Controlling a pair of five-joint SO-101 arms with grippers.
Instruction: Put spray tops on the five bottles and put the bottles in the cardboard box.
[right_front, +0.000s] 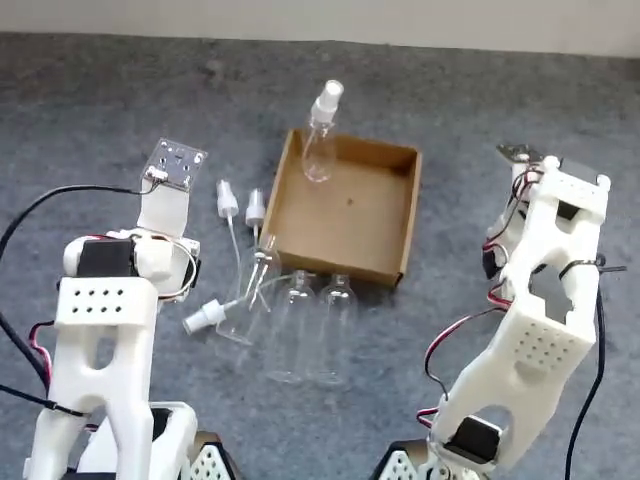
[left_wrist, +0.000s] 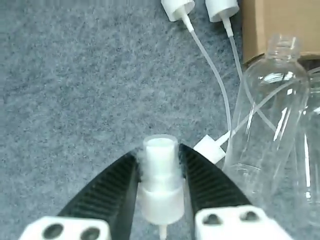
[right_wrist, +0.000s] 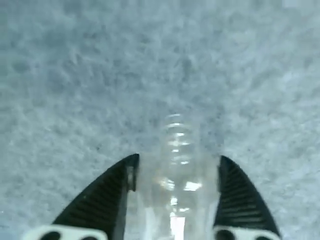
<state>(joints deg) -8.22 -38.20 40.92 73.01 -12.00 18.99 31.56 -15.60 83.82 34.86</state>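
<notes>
We see a fuzzy, mottled grey carpet (right_front: 90, 110) under everything. Two white moulded-plastic arms rise on the near side of the box, the left arm (right_front: 100, 320) off the box's left and the right arm (right_front: 545, 300) off its right. The box (right_front: 360, 215) is shallow, square and open-topped, of plain brown cardboard. A capped bottle (right_front: 318, 150) of clear plastic leans in the box's far left corner, its white top rising above the far wall. Two open bottles (right_front: 293, 320) lie side by side just outside the box's near wall, necks towards it. A slanted bottle (left_wrist: 265, 115), round-shouldered with a threaded neck, points at the box's near left corner. The right gripper (right_wrist: 178, 160), with black ribbed fingers, is closing on a bottle (right_wrist: 177, 150), clear and glinting, on bare carpet. The left gripper (left_wrist: 159, 154), to the box's left, pinches a held top (left_wrist: 161, 185), a white stepped cylinder. Two loose tops (right_front: 227, 198) lie left of the box, thin clear tubes trailing from their white heads. A third top (right_front: 205, 318) lies beside the slanted bottle's base.
</notes>
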